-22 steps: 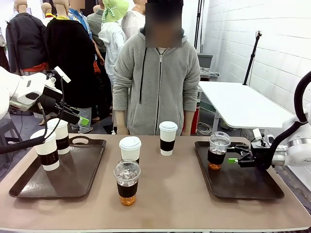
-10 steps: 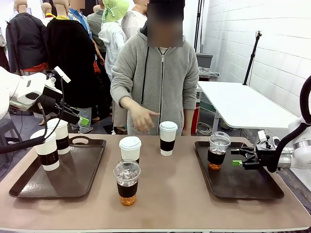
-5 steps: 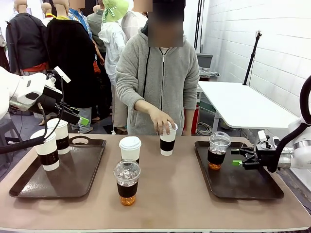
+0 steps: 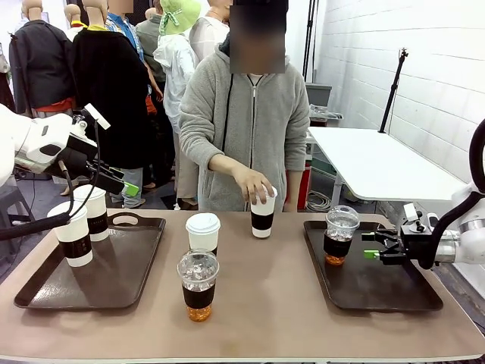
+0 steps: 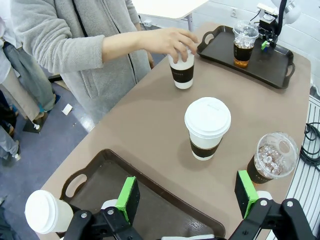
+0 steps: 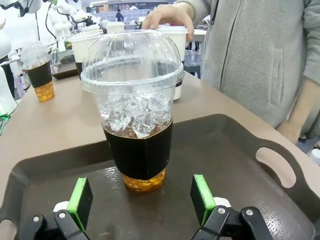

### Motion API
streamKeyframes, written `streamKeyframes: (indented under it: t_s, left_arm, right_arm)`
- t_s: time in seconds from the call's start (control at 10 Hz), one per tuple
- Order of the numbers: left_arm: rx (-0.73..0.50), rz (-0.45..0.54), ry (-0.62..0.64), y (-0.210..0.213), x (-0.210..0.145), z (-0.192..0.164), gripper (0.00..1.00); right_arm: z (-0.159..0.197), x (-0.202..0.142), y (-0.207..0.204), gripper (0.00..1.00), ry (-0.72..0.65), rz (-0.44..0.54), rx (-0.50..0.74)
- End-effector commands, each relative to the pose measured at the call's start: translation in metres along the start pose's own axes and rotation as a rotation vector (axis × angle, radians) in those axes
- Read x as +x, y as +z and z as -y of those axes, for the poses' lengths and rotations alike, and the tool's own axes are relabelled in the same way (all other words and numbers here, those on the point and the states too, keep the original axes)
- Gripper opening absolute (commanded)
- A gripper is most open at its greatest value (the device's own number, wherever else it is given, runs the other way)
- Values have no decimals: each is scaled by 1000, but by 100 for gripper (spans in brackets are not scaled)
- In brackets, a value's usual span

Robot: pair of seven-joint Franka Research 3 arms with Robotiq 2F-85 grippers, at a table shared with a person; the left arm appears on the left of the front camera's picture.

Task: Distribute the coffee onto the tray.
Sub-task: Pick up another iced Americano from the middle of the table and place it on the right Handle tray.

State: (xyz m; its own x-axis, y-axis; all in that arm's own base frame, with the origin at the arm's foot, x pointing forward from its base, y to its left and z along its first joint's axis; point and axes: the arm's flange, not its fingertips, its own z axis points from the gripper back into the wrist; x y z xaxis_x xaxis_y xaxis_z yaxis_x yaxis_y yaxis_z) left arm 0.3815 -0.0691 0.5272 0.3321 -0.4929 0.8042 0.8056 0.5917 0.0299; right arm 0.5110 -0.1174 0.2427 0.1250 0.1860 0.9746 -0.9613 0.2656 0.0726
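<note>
Far left, raised well above the left tray: the left pincer, spread wide and holding nothing; on that tray, two white lidded cups in black sleeves, upright and near each other at its left end; mid-counter, apart from either tray, a third white cup with an iced coffee just in front of it; farther back, a fourth white cup gripped at the lid by the person's hand; on the right tray, a second iced coffee upright near the far left corner; just beside it, not touching, the right pincer, wide and empty. Judged as roughly half done: three cups on trays, three not. Likely trouble: reaching for the fourth cup with the hand on it and striking fingers; closing on the third white cup and knocking over its iced neighbour, given how close together; swinging the right pincer sideways and clipping the domed cup; squeezing clear plastic too hard and popping the dome. From the left wrist view, looking down: a clear gap between the two mid-counter cups, overlapping in the front view, plus fingers curled over the fourth cup's rim; from the right wrist view, close up: ice, dark coffee and black sleeve framed between both green pads, with bare tray floor between pads and cup, hard to judge from the front.
</note>
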Motion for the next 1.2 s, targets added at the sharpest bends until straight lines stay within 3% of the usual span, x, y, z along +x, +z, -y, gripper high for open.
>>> streamKeyframes:
  t_s: [0.0,0.5,1.1]
  left_arm:
    - [-15,8,-18,-2,-3,-4,100]
    - [-15,8,-18,-2,-3,-4,100]
    - [-15,8,-18,-2,-3,-4,100]
  right_arm:
    - [-20,5,13,100,20,11,5]
    - [-68,20,20,100,49,15,98]
    - [-118,28,-12,100,36,30,224]
